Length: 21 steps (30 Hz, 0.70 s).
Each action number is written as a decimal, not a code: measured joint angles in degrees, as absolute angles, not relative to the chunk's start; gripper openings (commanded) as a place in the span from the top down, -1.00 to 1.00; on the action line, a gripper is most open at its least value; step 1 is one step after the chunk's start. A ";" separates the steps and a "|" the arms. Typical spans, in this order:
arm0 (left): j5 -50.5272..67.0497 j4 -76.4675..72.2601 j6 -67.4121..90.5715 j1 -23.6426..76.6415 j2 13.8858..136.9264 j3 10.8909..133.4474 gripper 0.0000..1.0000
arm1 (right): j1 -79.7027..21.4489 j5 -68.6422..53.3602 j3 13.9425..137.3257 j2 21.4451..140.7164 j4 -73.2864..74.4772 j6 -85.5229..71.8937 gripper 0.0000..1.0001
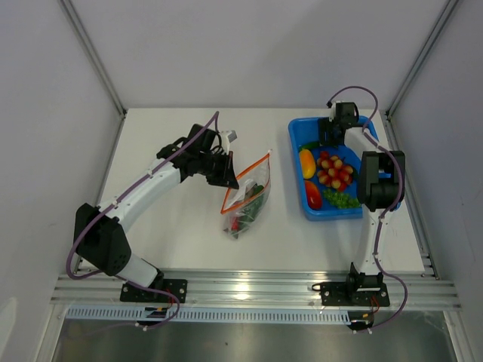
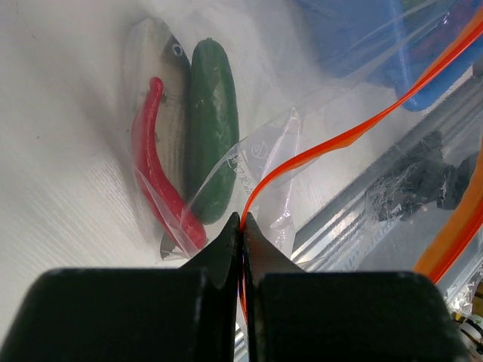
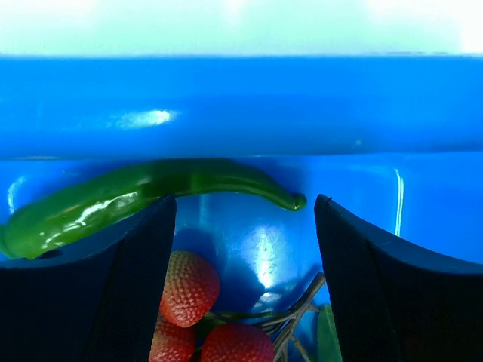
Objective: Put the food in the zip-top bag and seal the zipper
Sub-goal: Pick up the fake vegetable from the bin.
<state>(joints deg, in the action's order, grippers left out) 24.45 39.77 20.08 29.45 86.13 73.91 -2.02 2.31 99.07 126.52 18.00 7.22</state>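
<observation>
The clear zip-top bag (image 1: 246,202) lies mid-table, its orange-red zipper (image 2: 332,143) lifted. My left gripper (image 1: 226,170) is shut on that strip; in the left wrist view the jaws (image 2: 243,220) pinch it tight. Inside the bag lie a grey fish (image 2: 155,75), a green cucumber (image 2: 213,128) and a red pepper (image 2: 155,162). My right gripper (image 3: 246,200) is open, low inside the far end of the blue tub (image 1: 296,151), just short of a green chilli (image 3: 136,197). Red bumpy lychees (image 3: 190,285) lie between its fingers.
The tub at the right holds a mango (image 1: 306,162), red lychees (image 1: 335,170), green grapes (image 1: 341,199) and a red-yellow piece (image 1: 313,194). The tub's far wall (image 3: 241,105) rises right in front of the right fingers. White walls close the table's back and sides.
</observation>
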 measured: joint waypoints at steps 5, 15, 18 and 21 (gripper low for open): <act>24.69 40.05 20.10 29.43 86.13 73.93 0.99 | -1.98 1.78 98.35 126.85 16.62 10.61 -0.49; 24.69 40.62 20.40 29.43 86.13 74.15 0.99 | -1.61 -0.56 98.72 127.74 15.90 14.28 -0.41; 24.69 40.60 20.60 29.45 86.13 74.15 0.99 | -1.39 -1.48 98.76 128.33 16.27 14.74 -0.39; 24.69 40.58 20.97 29.45 86.13 74.15 0.99 | -1.26 -2.72 99.18 129.51 16.80 15.03 -0.39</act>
